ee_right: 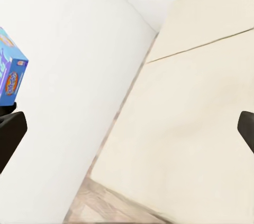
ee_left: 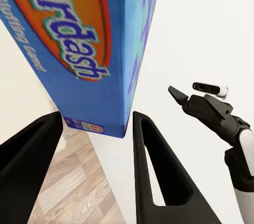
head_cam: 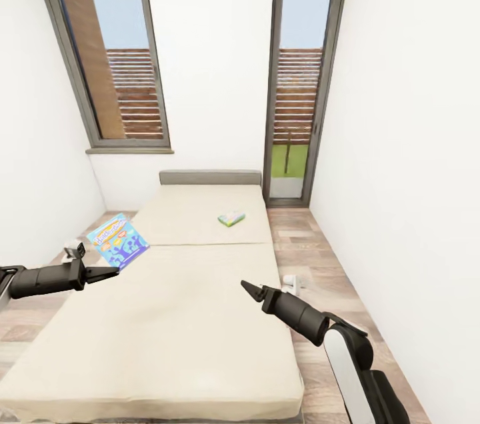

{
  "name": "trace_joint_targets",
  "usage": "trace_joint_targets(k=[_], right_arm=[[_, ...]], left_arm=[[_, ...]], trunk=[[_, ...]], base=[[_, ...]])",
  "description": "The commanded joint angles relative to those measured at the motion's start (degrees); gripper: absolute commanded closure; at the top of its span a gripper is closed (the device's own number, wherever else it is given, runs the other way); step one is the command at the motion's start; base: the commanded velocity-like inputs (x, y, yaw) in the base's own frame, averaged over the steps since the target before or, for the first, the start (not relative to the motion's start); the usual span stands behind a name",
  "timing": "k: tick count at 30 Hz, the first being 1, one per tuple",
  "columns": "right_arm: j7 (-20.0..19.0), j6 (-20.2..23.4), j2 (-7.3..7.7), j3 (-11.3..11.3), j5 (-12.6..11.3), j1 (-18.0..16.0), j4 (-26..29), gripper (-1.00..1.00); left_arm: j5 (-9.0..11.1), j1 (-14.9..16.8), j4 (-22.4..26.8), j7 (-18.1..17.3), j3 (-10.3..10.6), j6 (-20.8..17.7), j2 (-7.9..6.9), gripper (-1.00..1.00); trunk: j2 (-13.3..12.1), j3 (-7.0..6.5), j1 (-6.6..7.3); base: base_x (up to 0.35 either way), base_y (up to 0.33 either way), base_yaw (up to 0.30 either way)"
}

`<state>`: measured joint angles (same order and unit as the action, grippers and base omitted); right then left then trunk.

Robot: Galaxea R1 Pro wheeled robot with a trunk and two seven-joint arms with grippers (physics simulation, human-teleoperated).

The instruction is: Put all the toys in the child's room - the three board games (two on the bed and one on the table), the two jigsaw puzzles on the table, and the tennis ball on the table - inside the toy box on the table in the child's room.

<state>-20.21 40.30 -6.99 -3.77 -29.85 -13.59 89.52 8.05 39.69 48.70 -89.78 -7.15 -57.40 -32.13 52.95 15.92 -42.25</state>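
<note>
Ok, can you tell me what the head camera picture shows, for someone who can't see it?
The left pincer holds a blue board game at the edge of a wide beige bed. A second, pale game box lies further up the mattress, and the right pincer hovers over the bed.

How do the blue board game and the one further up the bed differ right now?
The blue board game is lifted off the bed, tilted, between the left gripper's fingers; the pale game lies flat on the mattress, nearer the headboard. The blue one looks larger and is bright blue with purple lettering on an orange oval; the other is pale blue-white with a green edge. Both are thin rectangular boxes.
</note>
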Motion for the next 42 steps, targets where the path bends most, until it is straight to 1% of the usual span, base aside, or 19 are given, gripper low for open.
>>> trace_joint_targets(k=[1,33,42], right_arm=[[-0.1,0.3,-0.03,0.1,-0.1,-0.1,0.0,-1.00],[0.0,0.3,-0.10,0.2,0.3,-0.1,-0.1,-1.00],[0.0,0.3,-0.13,0.2,0.3,-0.1,-0.1,-1.00]], left_arm=[[0.0,0.0,0.0,-0.2,0.0,-0.6,-0.01,1.00],[-0.1,0.0,0.0,-0.2,-0.1,-0.8,0.05,1.00],[-0.1,0.0,0.0,-0.2,-0.1,-0.8,0.05,1.00]], trunk=[[-0.4,-0.11,0.22],[-13.2,-5.85,7.25],[-16.8,-7.47,9.22]], base=[[0.000,0.000,0.260],[0.000,0.000,0.291],[-0.120,0.000,0.292]])
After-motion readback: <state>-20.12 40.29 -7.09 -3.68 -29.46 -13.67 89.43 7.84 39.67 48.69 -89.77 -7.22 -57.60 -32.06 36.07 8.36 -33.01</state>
